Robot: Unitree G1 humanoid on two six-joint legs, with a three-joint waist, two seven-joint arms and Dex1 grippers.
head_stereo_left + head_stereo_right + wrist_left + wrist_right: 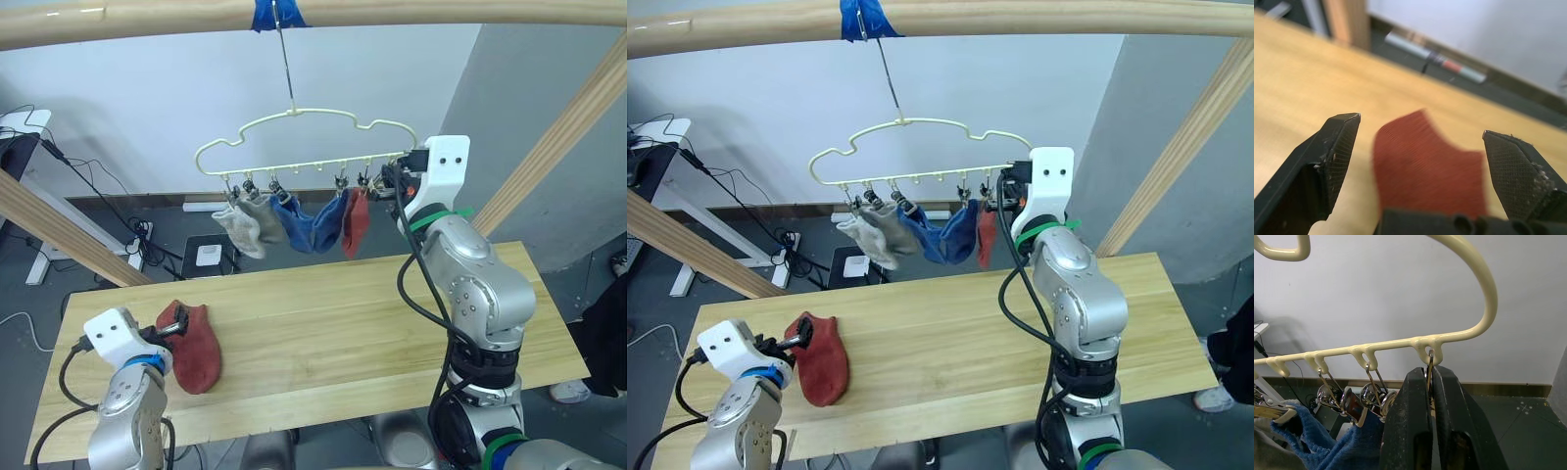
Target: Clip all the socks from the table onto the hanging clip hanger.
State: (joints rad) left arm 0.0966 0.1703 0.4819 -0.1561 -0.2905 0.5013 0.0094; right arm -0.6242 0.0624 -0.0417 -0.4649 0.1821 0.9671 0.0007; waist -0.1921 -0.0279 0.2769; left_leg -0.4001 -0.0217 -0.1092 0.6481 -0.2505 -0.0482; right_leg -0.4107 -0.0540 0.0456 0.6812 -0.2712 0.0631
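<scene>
Left claw (1420,147): fingers spread wide, gripping nothing, low over the near left part of the desk, pointed at the loose sock.
Loose rust-red sock (193,345): lies flat on the desk (353,323), just in front of the left claw's tips.
Right claw (1431,396): raised to the right end of the clip hanger, fingers pressed together on the wire of the end clip (1429,363).
Clip hanger (294,132): cream wire, hangs by its hook from the blue-taped wooden pole (294,15) above the desk's far edge.
Hung socks: two light grey socks (245,223) at the left, two blue socks (312,223) in the middle, one rust-red sock (357,223) rightmost, next to the right claw.
</scene>
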